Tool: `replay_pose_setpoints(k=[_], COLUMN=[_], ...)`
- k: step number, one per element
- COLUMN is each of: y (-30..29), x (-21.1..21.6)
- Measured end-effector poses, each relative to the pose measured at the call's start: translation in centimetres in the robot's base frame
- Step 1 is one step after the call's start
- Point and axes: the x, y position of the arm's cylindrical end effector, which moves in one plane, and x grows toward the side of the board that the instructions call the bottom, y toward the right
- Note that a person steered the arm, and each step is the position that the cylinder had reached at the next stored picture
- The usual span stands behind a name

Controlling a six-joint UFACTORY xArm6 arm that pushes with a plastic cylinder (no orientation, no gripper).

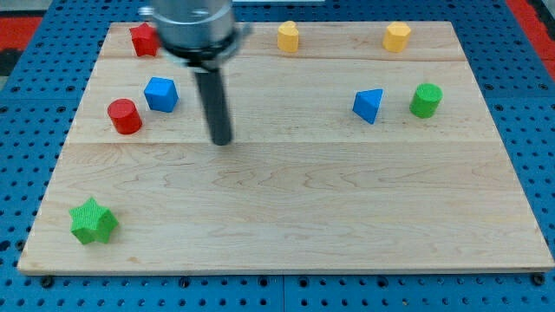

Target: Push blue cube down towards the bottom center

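Observation:
The blue cube (161, 94) sits on the wooden board (286, 217) in the upper left part. My tip (222, 139) rests on the board to the right of the cube and a little below it, about a cube's width or more away, not touching it. The rod rises from the tip to the arm's dark grey end at the view's top.
A red cylinder (125, 116) stands just left and below the blue cube. A red block (144, 40), partly hidden by the arm, is at top left. Two yellow blocks (288, 36) (397, 36) lie along the top. A blue triangular block (368, 105) and green cylinder (426, 100) are at right. A green star (93, 221) is at bottom left.

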Motion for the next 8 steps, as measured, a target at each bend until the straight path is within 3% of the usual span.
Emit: replay_pose_setpoints(k=[2,4,5,8], y=[-1.1,-7.5,-11.6,-13.1], x=[-3.8,-11.7,-13.0,-8.1])
